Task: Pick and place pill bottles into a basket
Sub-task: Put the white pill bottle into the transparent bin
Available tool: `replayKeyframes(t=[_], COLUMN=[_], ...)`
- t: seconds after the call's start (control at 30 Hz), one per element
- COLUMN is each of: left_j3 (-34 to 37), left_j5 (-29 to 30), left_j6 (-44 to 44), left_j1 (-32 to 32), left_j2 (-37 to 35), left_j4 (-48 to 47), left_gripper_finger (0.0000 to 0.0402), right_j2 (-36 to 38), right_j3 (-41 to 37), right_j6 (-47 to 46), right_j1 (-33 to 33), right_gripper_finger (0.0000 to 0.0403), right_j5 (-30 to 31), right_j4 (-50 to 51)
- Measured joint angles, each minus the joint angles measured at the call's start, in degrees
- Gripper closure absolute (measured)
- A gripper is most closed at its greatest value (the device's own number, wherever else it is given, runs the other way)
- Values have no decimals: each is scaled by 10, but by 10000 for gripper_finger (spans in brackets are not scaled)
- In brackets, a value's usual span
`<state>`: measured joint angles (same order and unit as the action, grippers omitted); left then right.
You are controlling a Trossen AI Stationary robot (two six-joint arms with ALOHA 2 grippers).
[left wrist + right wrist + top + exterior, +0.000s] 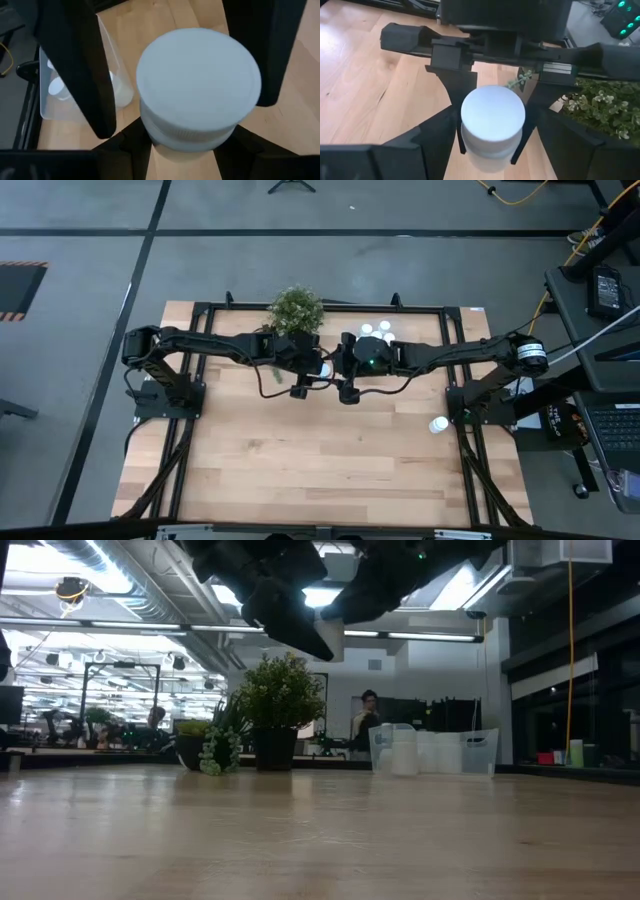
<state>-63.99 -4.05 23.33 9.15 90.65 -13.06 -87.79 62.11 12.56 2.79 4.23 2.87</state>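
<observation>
With the left gripper (185, 95) clamped on a white-capped pill bottle (197, 90) above mid-table and the right gripper (492, 160) spread wide around it, carry it level to the clear basket (378, 335) by the table's far edge.

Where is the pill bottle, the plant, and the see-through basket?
pill bottle (199, 82): left wrist view, on its white cap.
plant (296, 308): high view, on its leafy top.
basket (480, 752): low view, on its clear side wall.
</observation>
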Motion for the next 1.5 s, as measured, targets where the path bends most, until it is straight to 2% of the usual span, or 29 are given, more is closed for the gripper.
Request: replayKeyframes(t=[0.2, 0.43, 0.73, 1.0, 1.2, 1.4, 1.5], left_j3=[0, 1, 1, 1, 1, 1, 1], left_j5=[0, 2, 2, 1, 1, -8, -44], left_j6=[0, 0, 0, 0, 27, 35, 31], left_j1=[0, 0, -1, -1, 8, 39, 59], left_j2=[0, 0, -2, -52, -105, -150, -154], left_j4=[0, 12, -6, -49, -79, -82, -81], left_gripper_finger=[237, 222, 187, 192, 228, 303, 345], right_j2=[0, 1, 2, 6, 47, 140, 189], right_j3=[0, 0, -1, -1, -3, -50, -95], right_j6=[14, 12, -4, -5, 14, -4, -12], right_j1=[-1, -1, -1, -1, 10, 39, 47], right_gripper_finger=[163, 251, 254, 254, 254, 254, 254], right_j5=[0, 0, -1, 1, 42, 55, 116], right_j4=[-4, -5, 6, 34, 73, 87, 84])
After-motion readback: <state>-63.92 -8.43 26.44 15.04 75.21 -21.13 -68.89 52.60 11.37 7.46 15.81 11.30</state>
